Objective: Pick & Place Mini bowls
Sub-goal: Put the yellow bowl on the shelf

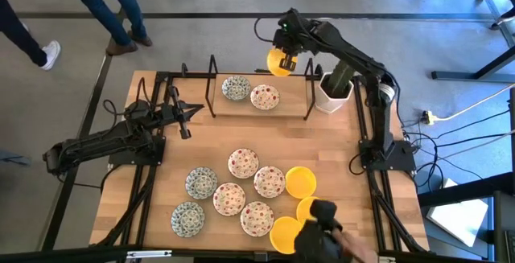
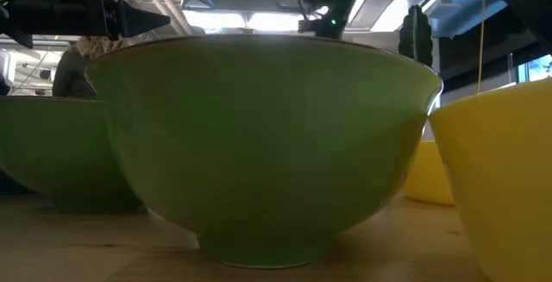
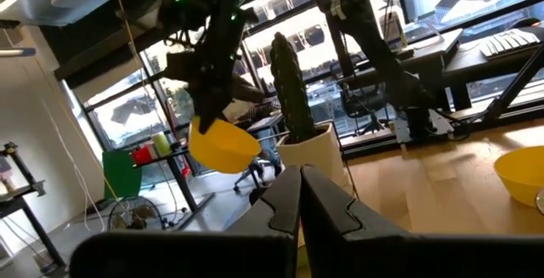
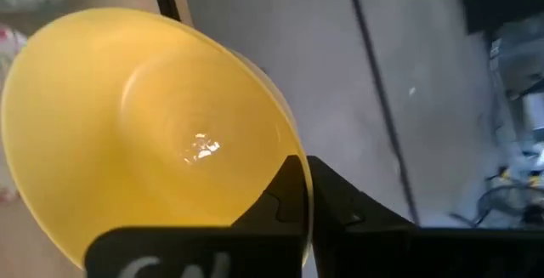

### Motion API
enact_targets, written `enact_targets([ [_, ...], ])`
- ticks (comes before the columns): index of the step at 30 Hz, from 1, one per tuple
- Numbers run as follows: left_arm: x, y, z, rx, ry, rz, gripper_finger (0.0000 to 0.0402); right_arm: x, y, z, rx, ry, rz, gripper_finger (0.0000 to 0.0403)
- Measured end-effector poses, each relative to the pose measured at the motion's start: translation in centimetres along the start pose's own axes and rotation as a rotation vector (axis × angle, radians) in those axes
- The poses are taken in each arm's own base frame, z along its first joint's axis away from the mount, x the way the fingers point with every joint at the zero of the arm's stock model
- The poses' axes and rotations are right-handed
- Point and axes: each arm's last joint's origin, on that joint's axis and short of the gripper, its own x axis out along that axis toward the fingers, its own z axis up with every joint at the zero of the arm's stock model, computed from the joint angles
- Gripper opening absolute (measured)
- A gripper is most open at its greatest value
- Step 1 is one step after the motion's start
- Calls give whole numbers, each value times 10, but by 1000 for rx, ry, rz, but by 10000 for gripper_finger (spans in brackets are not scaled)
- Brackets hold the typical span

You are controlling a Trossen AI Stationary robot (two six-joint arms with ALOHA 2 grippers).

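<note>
My right gripper [image 1: 284, 51] is shut on a plain yellow mini bowl [image 1: 280, 63] in the air over the table's far edge, by the right end of a low rack [image 1: 257, 110]. On the rack rest a green-blue patterned bowl [image 1: 236, 88] and a red-speckled bowl [image 1: 265, 97]. Several more mini bowls sit on the table near the front: speckled ones [image 1: 243, 163], patterned ones [image 1: 201, 182] and yellow ones [image 1: 300, 181]. My left gripper [image 1: 187, 118] hovers shut and empty over the table's left side. My right gripper pinches the yellow bowl's rim [image 4: 308, 195], one finger [image 4: 285, 195] inside the bowl and the other [image 4: 344, 210] outside. The fingers slant down toward the far edge. The bowl hangs tilted below them [image 3: 223, 146], lifted clear of table and rack.
A white pot with a green cactus [image 1: 334, 91] stands at the far right, just beside my right arm. A person's hand holds a dark object [image 1: 320, 224] over the yellow bowls at the near edge. People stand on the floor beyond the far left corner [image 1: 121, 14].
</note>
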Motion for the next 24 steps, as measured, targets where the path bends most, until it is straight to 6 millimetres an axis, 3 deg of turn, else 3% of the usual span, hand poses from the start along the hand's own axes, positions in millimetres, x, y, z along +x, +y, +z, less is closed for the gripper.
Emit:
enact_targets([
  [6,0,0,0,9,-1,2,4,35,-7,-19,20,91,163,2],
  [15,0,0,0,9,-2,2,4,83,8,-27,10,228,253,2],
  [24,0,0,0,8,-2,2,4,99,9,-37,52,325,255,2],
])
